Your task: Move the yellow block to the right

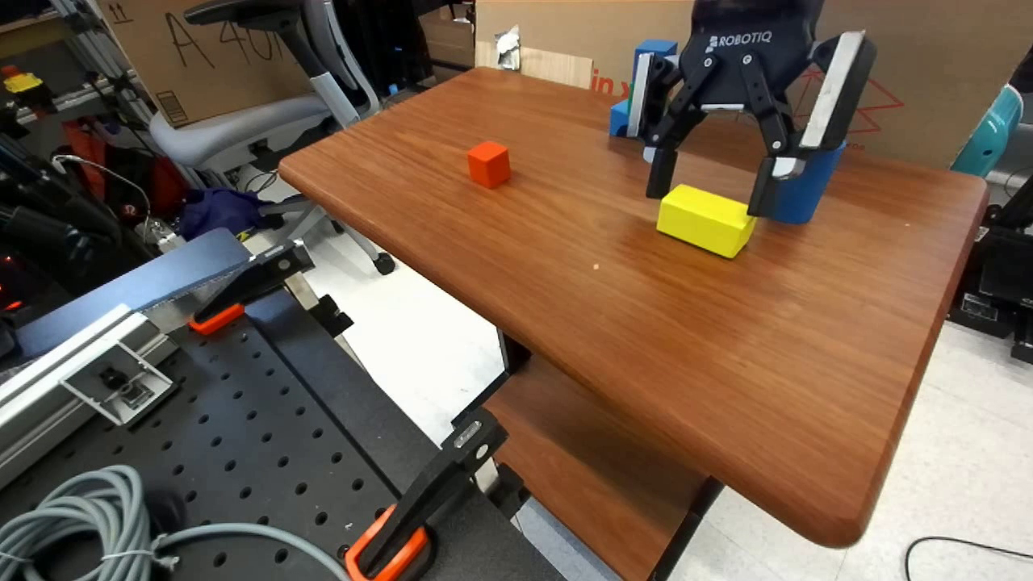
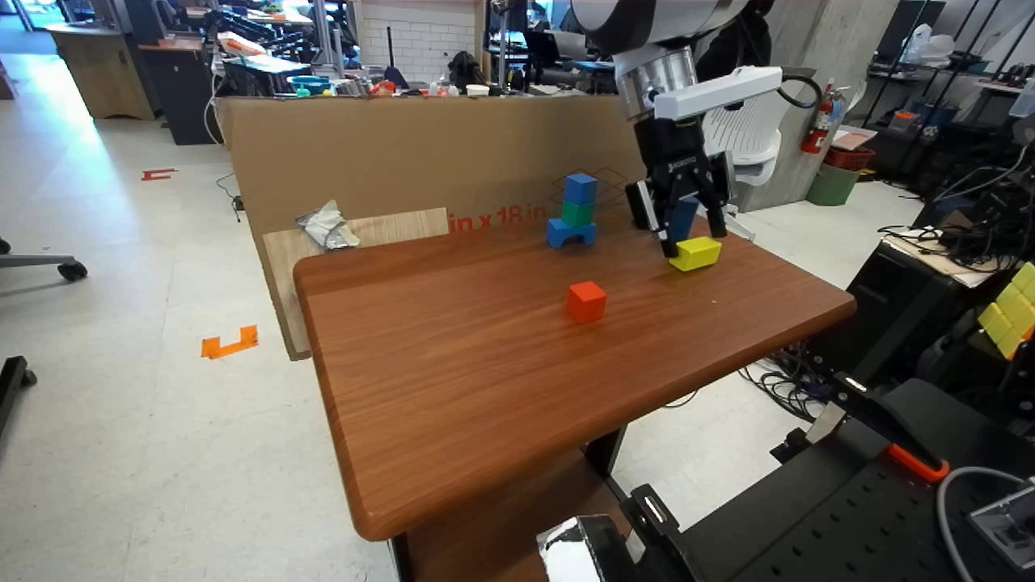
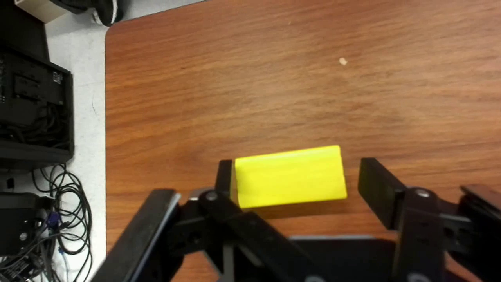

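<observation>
Yellow and matte, the block [image 3: 291, 178] lies flat on the table [image 1: 613, 323], between my fingers [image 3: 377, 192]. They are spread wider than its length, one at each end: in the wrist view a gap shows between the block and the finger at the right of that view, while the opposite finger stands so close beside its end that I cannot tell whether they touch. In an exterior view a blue cylinder [image 1: 807, 198] shows behind one of them. Well apart from the block sits a red-orange cube [image 1: 488, 165], seen in both exterior views. Near one table edge, a blue cube [image 2: 580, 189] tops a green cube [image 2: 577, 213], both on a blue arch [image 2: 571, 232].
</observation>
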### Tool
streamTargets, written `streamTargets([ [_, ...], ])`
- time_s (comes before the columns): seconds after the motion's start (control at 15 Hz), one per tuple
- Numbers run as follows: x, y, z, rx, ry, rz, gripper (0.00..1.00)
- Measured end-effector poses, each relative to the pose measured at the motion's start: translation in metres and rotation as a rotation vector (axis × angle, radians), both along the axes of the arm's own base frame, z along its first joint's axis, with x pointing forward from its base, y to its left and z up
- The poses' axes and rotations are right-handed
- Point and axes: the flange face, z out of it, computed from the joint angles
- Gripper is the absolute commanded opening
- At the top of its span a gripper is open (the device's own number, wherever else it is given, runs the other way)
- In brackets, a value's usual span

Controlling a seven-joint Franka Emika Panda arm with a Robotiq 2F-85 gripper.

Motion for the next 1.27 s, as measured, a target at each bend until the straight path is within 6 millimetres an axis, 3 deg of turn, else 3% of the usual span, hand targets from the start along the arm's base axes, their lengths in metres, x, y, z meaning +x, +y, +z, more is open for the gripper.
streamTargets([
  [0.27, 0.003, -0.001, 0.001, -0.016, -0.003, 0.003, 1.0],
  [0.47, 0.009, 0.011, 0.014, -0.01, -0.036, 0.022, 1.0],
  [0.73, 0.02, 0.054, 0.074, 0.033, -0.195, 0.095, 1.0],
  [1.0, 0.003, 0.084, 0.143, 0.124, -0.376, 0.146, 1.0],
  [1.13, -0.016, 0.09, 0.165, 0.187, -0.403, 0.142, 1.0],
  [1.27, -0.022, 0.09, 0.174, 0.19, -0.41, 0.144, 1.0],
])
